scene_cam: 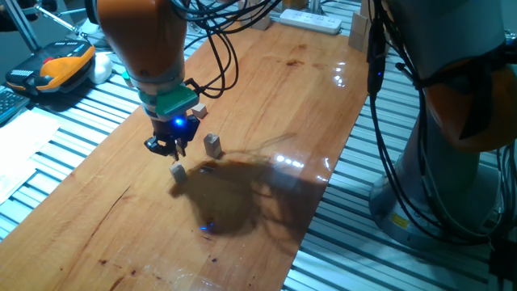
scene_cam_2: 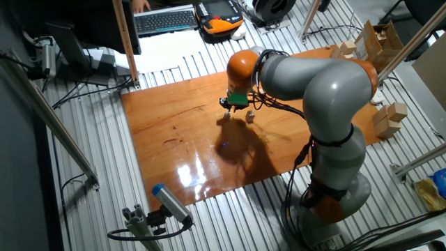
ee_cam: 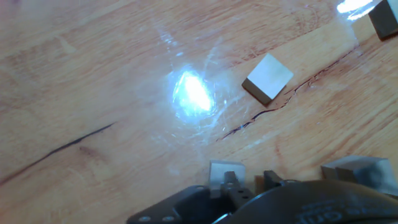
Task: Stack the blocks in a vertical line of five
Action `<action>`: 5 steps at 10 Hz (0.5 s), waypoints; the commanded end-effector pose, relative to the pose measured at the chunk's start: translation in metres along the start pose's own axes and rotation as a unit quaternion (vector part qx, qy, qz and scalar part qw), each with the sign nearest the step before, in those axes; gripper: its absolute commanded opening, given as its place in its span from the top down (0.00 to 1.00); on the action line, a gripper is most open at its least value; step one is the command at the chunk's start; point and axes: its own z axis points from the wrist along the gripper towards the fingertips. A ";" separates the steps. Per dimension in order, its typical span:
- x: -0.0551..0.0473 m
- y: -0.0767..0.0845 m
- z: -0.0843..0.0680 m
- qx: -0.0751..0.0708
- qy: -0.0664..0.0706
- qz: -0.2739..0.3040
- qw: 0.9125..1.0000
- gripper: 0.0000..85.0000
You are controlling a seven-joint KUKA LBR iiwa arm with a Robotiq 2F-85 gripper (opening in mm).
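Observation:
My gripper (scene_cam: 172,152) (scene_cam_2: 232,106) hangs low over the wooden table (scene_cam: 266,97), its fingers slightly apart with bare wood showing between them in the hand view (ee_cam: 250,180). One small pale block (scene_cam: 178,170) lies just below and in front of it. A taller pale piece, which looks like two stacked blocks (scene_cam: 212,145), stands to its right. Another block (scene_cam: 199,109) sits behind the hand. The hand view shows one block (ee_cam: 267,78) ahead, one at the top right corner (ee_cam: 385,18), one at the lower right (ee_cam: 357,168), and a pale cube (ee_cam: 219,168) by the left finger.
Much larger wooden blocks (scene_cam_2: 390,118) lie off the table's right side. A white power strip (scene_cam: 311,20) lies at the far end. An orange and black device (scene_cam: 56,69) rests to the left. My own arm's base (scene_cam: 452,162) stands on the right.

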 end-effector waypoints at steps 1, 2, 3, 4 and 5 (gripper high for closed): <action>0.000 0.000 0.000 -0.002 0.001 0.000 1.000 1.00; 0.000 0.000 0.001 -0.003 0.003 0.000 1.000 1.00; 0.000 0.000 0.000 -0.003 0.002 0.000 1.000 1.00; 0.000 0.000 0.000 -0.002 0.002 -0.001 1.000 1.00; 0.000 0.000 0.000 0.005 0.000 -0.002 1.000 1.00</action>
